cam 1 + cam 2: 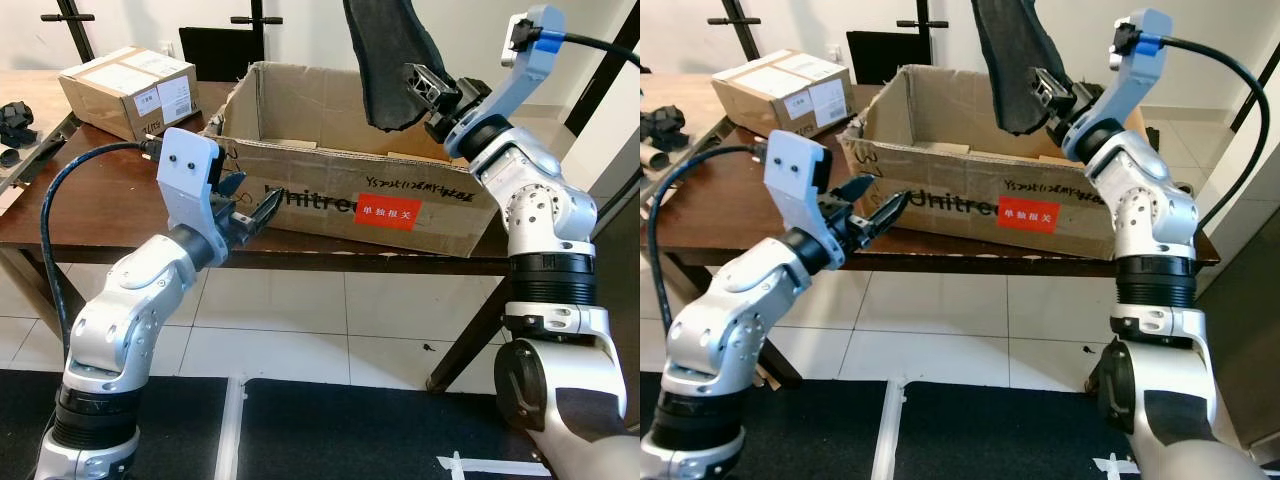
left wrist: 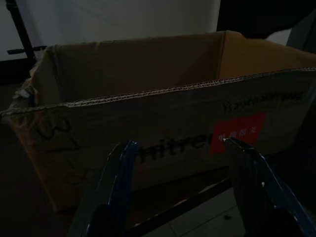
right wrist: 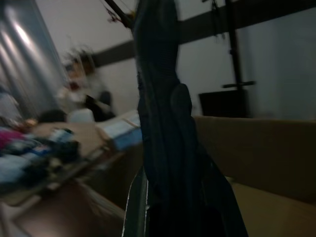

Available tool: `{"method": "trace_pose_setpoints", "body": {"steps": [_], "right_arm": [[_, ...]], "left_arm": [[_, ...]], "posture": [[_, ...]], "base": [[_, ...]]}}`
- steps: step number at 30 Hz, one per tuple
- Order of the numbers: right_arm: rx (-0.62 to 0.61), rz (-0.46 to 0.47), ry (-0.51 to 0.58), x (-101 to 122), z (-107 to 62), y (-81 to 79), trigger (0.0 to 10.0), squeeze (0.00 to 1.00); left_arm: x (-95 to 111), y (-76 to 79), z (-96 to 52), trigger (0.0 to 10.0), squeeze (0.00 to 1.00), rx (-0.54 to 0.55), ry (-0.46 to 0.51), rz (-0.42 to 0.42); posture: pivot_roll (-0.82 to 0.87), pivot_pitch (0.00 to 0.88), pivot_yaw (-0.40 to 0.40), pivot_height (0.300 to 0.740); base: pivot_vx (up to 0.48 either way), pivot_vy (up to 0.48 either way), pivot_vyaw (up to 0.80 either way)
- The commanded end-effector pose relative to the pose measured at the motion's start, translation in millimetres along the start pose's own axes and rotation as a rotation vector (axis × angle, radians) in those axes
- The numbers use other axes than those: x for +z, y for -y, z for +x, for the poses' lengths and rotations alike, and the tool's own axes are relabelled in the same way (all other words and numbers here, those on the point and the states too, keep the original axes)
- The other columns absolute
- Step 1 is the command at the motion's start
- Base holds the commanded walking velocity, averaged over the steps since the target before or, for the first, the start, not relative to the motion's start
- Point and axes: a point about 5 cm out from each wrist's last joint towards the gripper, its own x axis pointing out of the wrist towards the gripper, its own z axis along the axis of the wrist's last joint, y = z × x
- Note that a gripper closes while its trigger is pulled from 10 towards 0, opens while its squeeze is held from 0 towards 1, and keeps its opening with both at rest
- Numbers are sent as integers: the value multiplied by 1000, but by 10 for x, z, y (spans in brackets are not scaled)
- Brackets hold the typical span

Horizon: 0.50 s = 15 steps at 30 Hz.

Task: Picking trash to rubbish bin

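Note:
A large open cardboard box (image 1: 330, 195) with a red label stands on the dark wooden table (image 1: 90, 215). My right gripper (image 1: 418, 88) is shut on a black cloth-like piece of trash (image 1: 392, 55) and holds it upright above the box's right half; the same dark trash (image 3: 168, 138) hangs between the fingers in the right wrist view. My left gripper (image 1: 245, 205) is open with nothing between its fingers, just in front of the box's left front wall. The left wrist view looks at the box front (image 2: 148, 128) between its two fingers (image 2: 118, 173).
A smaller taped cardboard box (image 1: 128, 88) sits at the back left of the table. Black parts (image 1: 15, 120) lie on a bench at the far left. A black stand and monitor (image 1: 215, 45) are behind the table. White tiles and a dark mat (image 1: 330, 420) cover the floor.

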Motion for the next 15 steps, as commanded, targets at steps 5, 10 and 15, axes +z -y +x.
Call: {"method": "trace_pose_setpoints", "body": {"steps": [5, 10, 15], "right_arm": [[-192, -206, -44, -113, -15, 228, 10000, 0], [-197, -193, -37, -133, -9, 215, 10000, 0], [-197, -195, -29, -141, 5, 212, 10000, 0]], "left_arm": [[85, -186, 31, 10000, 0, 126, -5, 41], [188, -200, 24, 10000, 0, 133, 37, 46], [208, -163, 33, 10000, 0, 116, 41, 55]], "posture": [[-16, 80, 1, 740], [-12, 80, 1, 740], [-12, 80, 2, 740]], "base": [[49, 0, 0], [306, 0, 0], [348, 0, 0]]}}
